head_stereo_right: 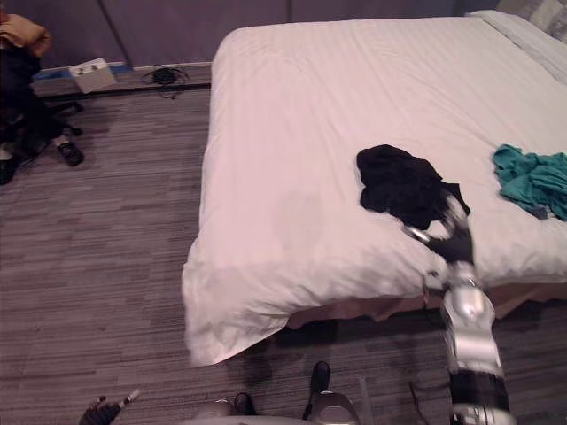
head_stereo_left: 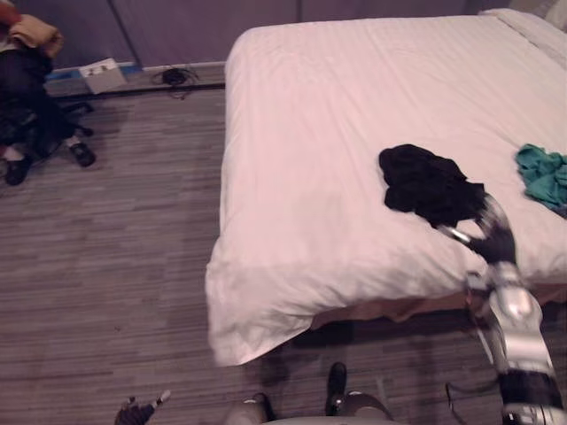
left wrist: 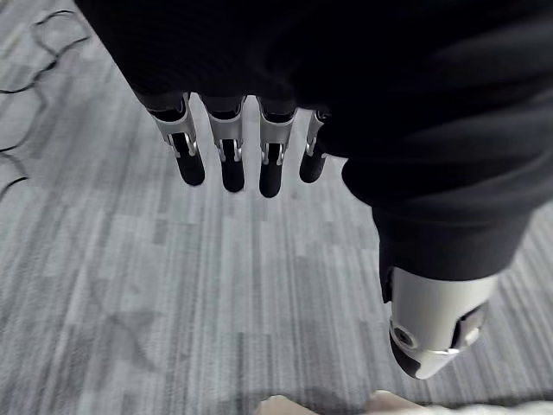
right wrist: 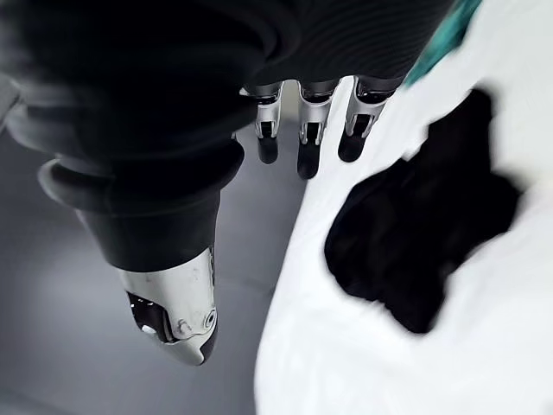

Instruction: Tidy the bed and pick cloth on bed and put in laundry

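**Right robot hand open beside the black cloth on the bed**

The bed [head_stereo_left: 337, 106] fills the right and far part of the scene. It is covered by a white striped duvet whose near left corner hangs down to the grey carpeted floor [head_stereo_left: 115, 266]. A crumpled black cloth [head_stereo_left: 427, 184] lies on the duvet towards the near right side. A teal cloth [head_stereo_left: 542, 175] lies further right, apart from the black one. A white pillow [head_stereo_left: 532, 27] sits at the far right end of the bed.

The right robot hand [head_stereo_right: 454, 241] reaches up from the near right over the bed's near edge. It is at the near side of the black cloth. Its fingers [right wrist: 309, 143] are straight and spread wide, the thumb [right wrist: 177, 311] stands apart from them, and it holds nothing. The fingertips do not touch the black cloth.

The left robot hand [head_stereo_left: 135, 412] hangs low at the near left, well away from the bed and above the carpet. Its fingers [left wrist: 226, 160] are straight and relaxed, with nothing in them.

At the far left a person [head_stereo_left: 22, 97] sits on a chair with feet on the floor. Near the far wall a white box [head_stereo_left: 102, 75] rests on the floor, and a bundle of dark cables [head_stereo_left: 174, 77] lies just to its right.
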Controlling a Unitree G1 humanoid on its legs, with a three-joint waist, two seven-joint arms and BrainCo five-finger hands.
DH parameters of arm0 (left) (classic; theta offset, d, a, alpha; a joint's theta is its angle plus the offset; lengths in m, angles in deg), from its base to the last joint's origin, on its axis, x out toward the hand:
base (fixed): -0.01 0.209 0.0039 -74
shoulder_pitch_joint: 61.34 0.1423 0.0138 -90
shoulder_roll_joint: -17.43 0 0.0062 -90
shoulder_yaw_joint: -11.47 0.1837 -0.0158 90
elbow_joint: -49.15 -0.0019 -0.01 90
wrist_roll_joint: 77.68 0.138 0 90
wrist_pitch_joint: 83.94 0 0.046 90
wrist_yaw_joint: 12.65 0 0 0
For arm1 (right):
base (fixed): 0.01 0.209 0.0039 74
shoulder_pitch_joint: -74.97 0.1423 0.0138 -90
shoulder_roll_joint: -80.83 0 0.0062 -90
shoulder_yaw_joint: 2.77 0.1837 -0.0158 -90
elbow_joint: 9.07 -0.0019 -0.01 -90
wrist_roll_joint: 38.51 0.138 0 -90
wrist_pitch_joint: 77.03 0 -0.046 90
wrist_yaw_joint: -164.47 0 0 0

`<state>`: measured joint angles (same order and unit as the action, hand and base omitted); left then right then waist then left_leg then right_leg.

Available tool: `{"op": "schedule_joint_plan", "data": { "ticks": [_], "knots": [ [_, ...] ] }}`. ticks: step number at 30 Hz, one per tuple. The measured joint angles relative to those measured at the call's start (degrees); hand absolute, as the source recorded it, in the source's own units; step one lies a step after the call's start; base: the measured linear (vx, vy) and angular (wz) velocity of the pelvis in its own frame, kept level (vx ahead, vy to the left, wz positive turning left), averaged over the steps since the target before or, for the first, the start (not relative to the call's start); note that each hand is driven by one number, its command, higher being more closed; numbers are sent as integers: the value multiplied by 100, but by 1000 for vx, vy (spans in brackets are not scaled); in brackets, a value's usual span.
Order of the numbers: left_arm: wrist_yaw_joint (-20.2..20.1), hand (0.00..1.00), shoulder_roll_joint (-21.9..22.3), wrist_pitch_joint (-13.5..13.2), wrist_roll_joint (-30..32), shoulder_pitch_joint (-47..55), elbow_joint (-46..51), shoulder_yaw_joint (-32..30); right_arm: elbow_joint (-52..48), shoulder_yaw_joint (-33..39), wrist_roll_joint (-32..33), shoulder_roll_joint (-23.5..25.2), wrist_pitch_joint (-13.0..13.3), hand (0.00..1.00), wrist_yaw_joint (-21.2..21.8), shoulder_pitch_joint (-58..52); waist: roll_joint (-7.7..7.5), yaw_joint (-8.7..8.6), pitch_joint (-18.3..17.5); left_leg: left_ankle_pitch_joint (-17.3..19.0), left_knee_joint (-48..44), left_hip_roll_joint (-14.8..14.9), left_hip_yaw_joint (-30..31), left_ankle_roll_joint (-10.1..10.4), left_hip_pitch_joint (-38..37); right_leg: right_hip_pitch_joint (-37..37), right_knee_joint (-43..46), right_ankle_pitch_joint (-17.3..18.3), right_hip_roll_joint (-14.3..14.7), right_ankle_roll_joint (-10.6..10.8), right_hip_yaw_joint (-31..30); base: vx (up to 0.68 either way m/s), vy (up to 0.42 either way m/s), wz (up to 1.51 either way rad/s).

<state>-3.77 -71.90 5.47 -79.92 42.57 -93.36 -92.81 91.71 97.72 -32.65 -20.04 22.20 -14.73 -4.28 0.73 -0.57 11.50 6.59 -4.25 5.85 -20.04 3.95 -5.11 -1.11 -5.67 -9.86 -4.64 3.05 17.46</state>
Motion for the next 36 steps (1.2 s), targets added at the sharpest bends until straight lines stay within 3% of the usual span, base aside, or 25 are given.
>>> {"op": "schedule_joint_plan", "data": {
  "ticks": [1,4,7,10,12,17,22,24,27,30,32,35,36],
  "knots": [
    [-12,0,98,-57,-28,56,-6,0,3,-394,29,-97,-124,100,214,465,-6,134,3,-32,24,-33,62,-6,20,3,-2,-12,-28,8,47,-86,44,25],
    [-140,0,239,-266,-119,-23,-8,4,232,-1461,224,-102,-394,100,686,1935,-78,319,114,-100,-3,-74,260,-37,224,97,0,-48,-76,-21,210,-100,31,29],
    [-241,0,350,-401,-235,-553,7,34,373,-2138,606,60,-686,100,812,3331,-106,571,620,-118,-409,-45,448,-46,835,464,97,-99,-131,-63,391,-137,3,35],
    [-237,0,414,-430,-451,-1249,10,322,521,-2577,771,391,-959,100,750,4314,102,649,1234,-227,-892,-34,612,-183,1656,1241,615,-105,-268,-164,542,-173,45,40],
    [-121,0,468,-437,-500,-1680,-1,641,743,-2761,846,560,-1185,100,685,4398,285,772,1374,-239,-1068,-86,660,-207,2165,1818,1013,-38,-408,-245,558,-129,80,24],
    [249,0,530,-458,-563,-2826,-268,1419,1306,-3130,920,947,-1683,100,344,4404,489,781,1575,-246,-1655,-207,774,-336,3351,3148,2157,276,-805,-356,571,-75,62,27],
    [372,0,831,-432,-564,-3274,-193,1601,1508,-3048,914,1391,-1634,100,212,4544,672,759,1722,-117,-1984,-298,640,-445,3813,3932,3040,666,-1125,-309,291,-58,25,0],
    [362,0,927,-463,-564,-3278,-94,1598,1653,-2962,914,1453,-1498,100,296,4582,721,745,1734,-90,-1979,-271,573,-464,3847,4035,3136,760,-1165,-268,258,-20,-47,-5],
    [250,0,1060,-563,-563,-3200,24,1598,2098,-2945,930,1529,-1145,100,577,4582,756,689,1726,-120,-1955,-112,381,-423,3742,3998,3207,874,-1156,-290,295,41,-98,5],
    [7,0,1082,-792,-565,-2997,22,1619,2491,-2953,928,1551,-719,100,1175,4216,751,527,1725,-181,-1723,-64,229,-337,3253,3607,3165,941,-1144,-270,324,84,-80,-5],
    [-150,0,1038,-925,-597,-2837,19,1627,2509,-2999,922,1606,-532,100,1614,3496,713,379,1703,-190,-1516,-69,170,-319,2791,3210,3030,964,-1098,-248,321,136,-31,-23],
    [-358,0,816,-984,-605,-2716,15,1648,2622,-3469,903,1507,-625,100,1778,2198,586,120,1659,-218,-1248,36,198,-271,2365,2619,2418,831,-819,-142,416,122,-8,-24],
    [-388,0,644,-981,-605,-2666,16,1655,2570,-3633,862,1463,-747,100,1752,1618,435,24,1665,-253,-1059,126,138,-215,2169,2349,2001,733,-633,-82,454,162,-15,-38]
  ]
}}
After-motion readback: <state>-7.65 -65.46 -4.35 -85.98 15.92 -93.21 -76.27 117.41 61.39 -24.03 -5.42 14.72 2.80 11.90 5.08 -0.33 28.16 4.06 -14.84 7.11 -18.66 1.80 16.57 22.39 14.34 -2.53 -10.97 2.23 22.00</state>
